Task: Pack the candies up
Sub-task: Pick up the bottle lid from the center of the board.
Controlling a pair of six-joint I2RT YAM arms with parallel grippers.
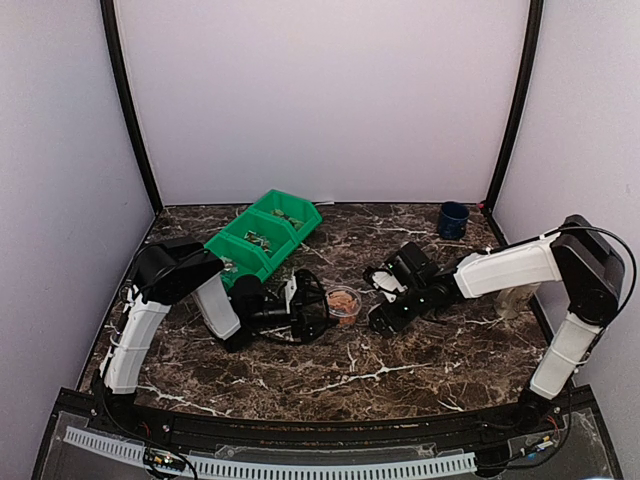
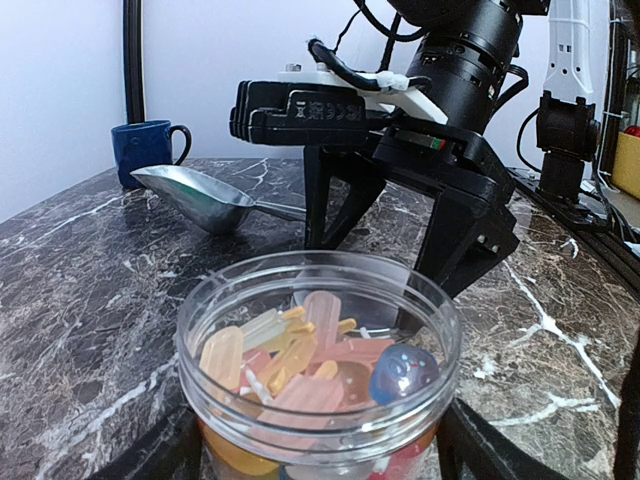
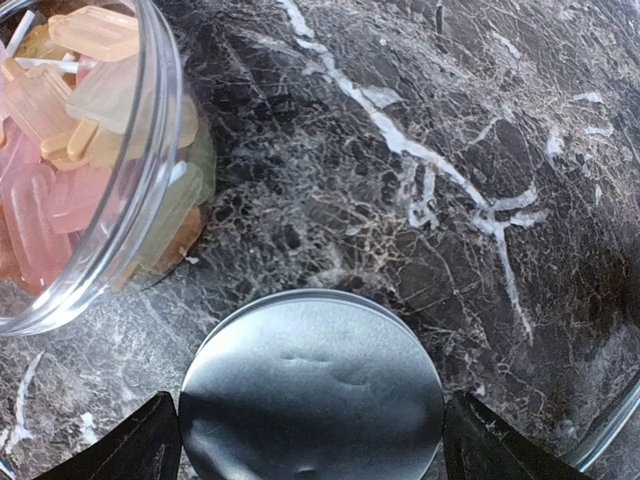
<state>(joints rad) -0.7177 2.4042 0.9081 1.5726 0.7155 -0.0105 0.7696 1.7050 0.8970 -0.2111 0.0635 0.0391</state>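
Observation:
The small clear round jar (image 2: 318, 350) stands on the marble table, open, nearly full of candies (image 2: 300, 372) in pink, orange, yellow and one blue piece. My left gripper (image 2: 318, 455) is shut on the jar, one finger at each side of it. In the top view the jar (image 1: 343, 303) sits mid-table between both grippers. My right gripper (image 3: 312, 450) is closing on the flat round silvery lid (image 3: 312, 390), low over the table just right of the jar (image 3: 90, 150). The right gripper (image 1: 378, 298) faces the left gripper (image 1: 322, 308).
A green three-compartment bin (image 1: 265, 235) stands at the back left behind the left arm. A blue mug (image 1: 453, 220) stands at the back right. A metal scoop (image 2: 195, 195) lies on the table beyond the jar, beside the mug (image 2: 148, 150).

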